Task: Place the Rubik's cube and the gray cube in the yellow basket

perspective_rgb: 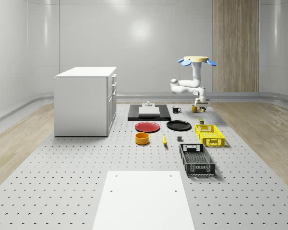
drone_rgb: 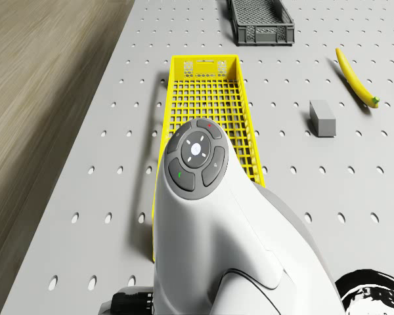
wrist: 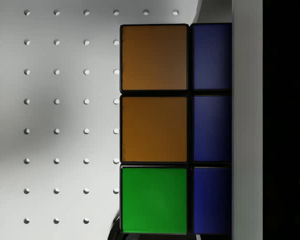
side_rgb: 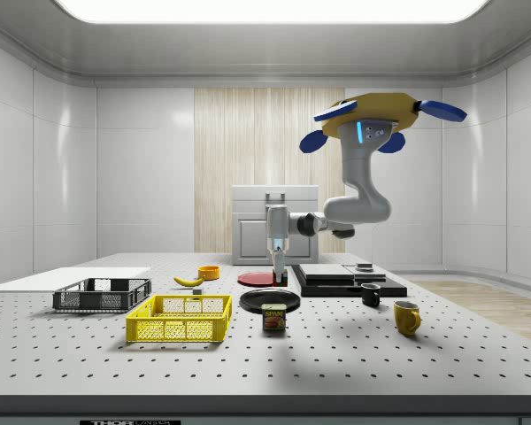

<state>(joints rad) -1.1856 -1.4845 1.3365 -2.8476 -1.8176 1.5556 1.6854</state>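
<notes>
The drone (perspective_rgb: 198, 60) hovers above the far right part of the table, beyond the yellow basket (perspective_rgb: 210, 135). Its arm reaches down, and my gripper (perspective_rgb: 201, 107) hangs above the table near the black plate (side_rgb: 270, 299), shut on the Rubik's cube (wrist: 154, 130). In the wrist view the cube shows orange, green and blue tiles against a grey finger (wrist: 246, 120). In the side view the cube (side_rgb: 282, 277) hangs clear of the table. The gray cube (perspective_rgb: 179, 139) lies on the table beside the basket (drone_rgb: 207, 98); it is also in the drone view (drone_rgb: 322, 118).
A black crate (perspective_rgb: 197, 159) stands in front of the yellow basket. A banana (perspective_rgb: 164, 140), an orange bowl (perspective_rgb: 142, 138) and a red plate (perspective_rgb: 147, 127) lie to the whole-scene view's left. A can (side_rgb: 274, 317) and two mugs (side_rgb: 406, 316) stand near the arm. A white cabinet (perspective_rgb: 85, 100) is at the left.
</notes>
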